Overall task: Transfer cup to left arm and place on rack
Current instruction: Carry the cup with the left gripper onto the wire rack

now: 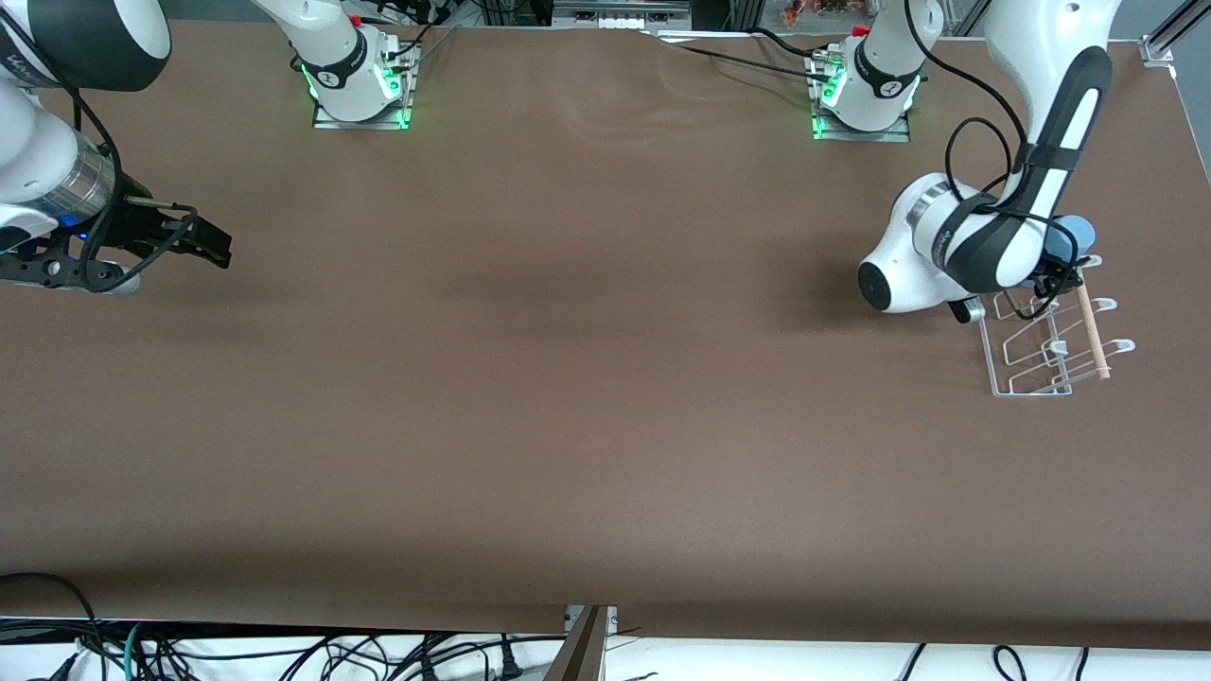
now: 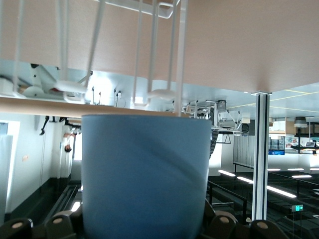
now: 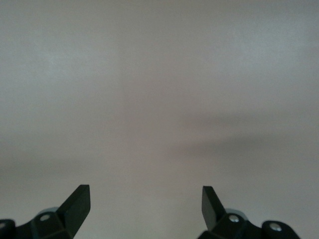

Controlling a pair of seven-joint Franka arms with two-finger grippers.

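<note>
The light-blue cup (image 1: 1075, 233) is in my left gripper (image 1: 1061, 259), which is shut on it at the end of the rack (image 1: 1029, 352) farthest from the front camera. In the front view the arm's wrist hides most of the cup and the fingers. In the left wrist view the cup (image 2: 144, 174) fills the middle, with the rack's white wires (image 2: 175, 50) and its wooden dowel (image 2: 35, 106) just past the cup's rim. My right gripper (image 1: 214, 242) is open and empty, high over the bare table at the right arm's end; its view shows only the table between its fingertips (image 3: 79, 201).
The rack's wooden dowel (image 1: 1093, 331) runs along its side toward the left arm's end of the table. Both arm bases (image 1: 358, 76) stand along the table's edge farthest from the front camera. The brown table (image 1: 587, 378) stretches between the two arms.
</note>
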